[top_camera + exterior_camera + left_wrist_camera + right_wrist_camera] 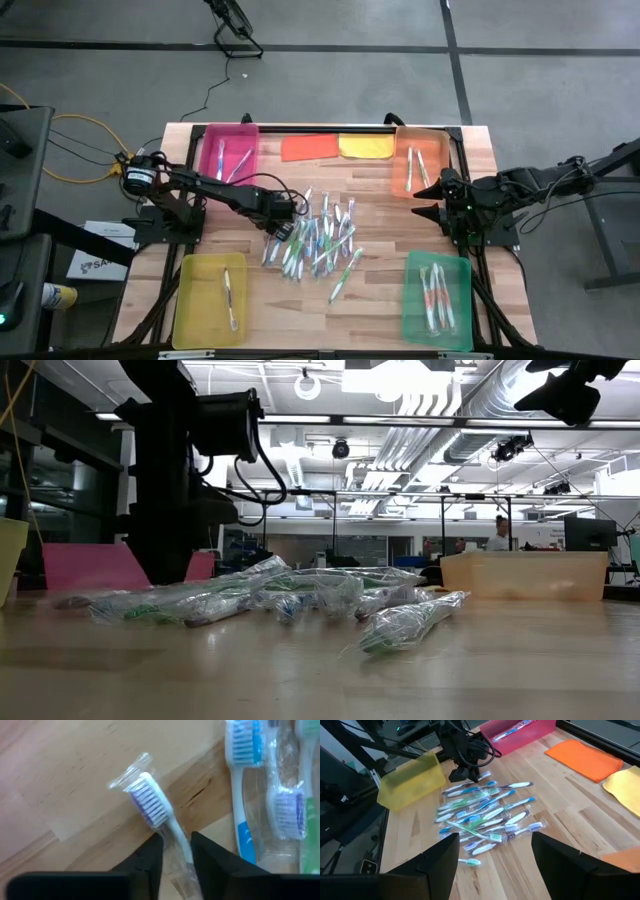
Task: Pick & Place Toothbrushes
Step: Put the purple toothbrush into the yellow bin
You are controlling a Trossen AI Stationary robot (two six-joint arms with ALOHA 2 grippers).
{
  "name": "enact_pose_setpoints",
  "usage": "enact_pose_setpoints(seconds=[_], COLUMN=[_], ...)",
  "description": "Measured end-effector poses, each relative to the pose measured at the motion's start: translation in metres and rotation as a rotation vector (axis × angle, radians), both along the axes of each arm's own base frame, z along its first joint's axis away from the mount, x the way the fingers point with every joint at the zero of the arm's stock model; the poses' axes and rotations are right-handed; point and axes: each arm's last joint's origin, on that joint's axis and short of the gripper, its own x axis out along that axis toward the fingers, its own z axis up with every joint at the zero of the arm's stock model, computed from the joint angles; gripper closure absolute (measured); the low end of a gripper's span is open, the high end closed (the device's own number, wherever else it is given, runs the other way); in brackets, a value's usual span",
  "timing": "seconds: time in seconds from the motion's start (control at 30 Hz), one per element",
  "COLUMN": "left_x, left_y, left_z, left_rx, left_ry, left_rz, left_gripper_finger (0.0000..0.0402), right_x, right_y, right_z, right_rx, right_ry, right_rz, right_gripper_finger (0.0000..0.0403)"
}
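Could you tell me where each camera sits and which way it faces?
High view: overhead, straight down on the table, both arms.
Low view: table height, level across the toothbrush pile; left arm's dark bulk.
Left wrist view: down past the left gripper, its fingers around a purple-bristled toothbrush.
Right wrist view: across the pile, past the open right gripper.
All share the pile.

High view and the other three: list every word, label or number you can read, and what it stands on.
"SA": the only legible letters, on a white sheet on the floor left of the table; the rest is cut off.
Toothbrushes and their wrappers: no readable print.
Trays and cloths: no text.
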Motion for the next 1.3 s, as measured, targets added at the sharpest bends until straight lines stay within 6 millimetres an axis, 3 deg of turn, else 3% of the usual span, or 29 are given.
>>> enact_pose_setpoints(seconds=[0.17,0.33,0.5,0.67,0.8,0.93,1.2,1.3], left_x=[0.000,0.002,0.013,0.011,-0.009,-0.036,-0.073,-0.076], left_y=[0.000,0.000,0.000,-0.007,-0.033,-0.068,-0.137,-0.148], left_z=[0.000,0.008,0.040,0.087,0.120,0.136,0.122,0.115], left_rx=[-0.001,-0.004,0.026,0.067,0.100,0.121,0.070,0.018], left_ry=[0.002,-0.027,-0.141,-0.203,-0.169,-0.153,-0.089,-0.004], left_rz=[-0.046,-0.072,-0.136,-0.195,-0.170,-0.085,0.090,0.065], left_gripper_finger=[0.0389,0.0392,0.0399,0.0401,0.0401,0.0401,0.0401,0.0401], right_x=[0.000,0.000,0.000,-0.001,-0.001,-0.001,-0.001,-0.001], right_y=[0.000,0.000,-0.001,-0.001,-0.001,-0.001,-0.001,-0.001], right_z=[0.000,0.000,0.000,-0.001,-0.001,-0.001,-0.001,-0.001], right_rx=[0.000,-0.007,-0.010,-0.010,-0.004,-0.007,-0.025,-0.030], right_ry=[0.001,0.000,0.003,0.010,0.010,0.009,0.010,0.010], right_rz=[0.000,-0.012,-0.016,-0.019,-0.022,-0.029,-0.040,-0.037], right_gripper_finger=[0.0160,0.0160,0.0160,0.0160,0.0160,0.0160,0.0160,0.0160])
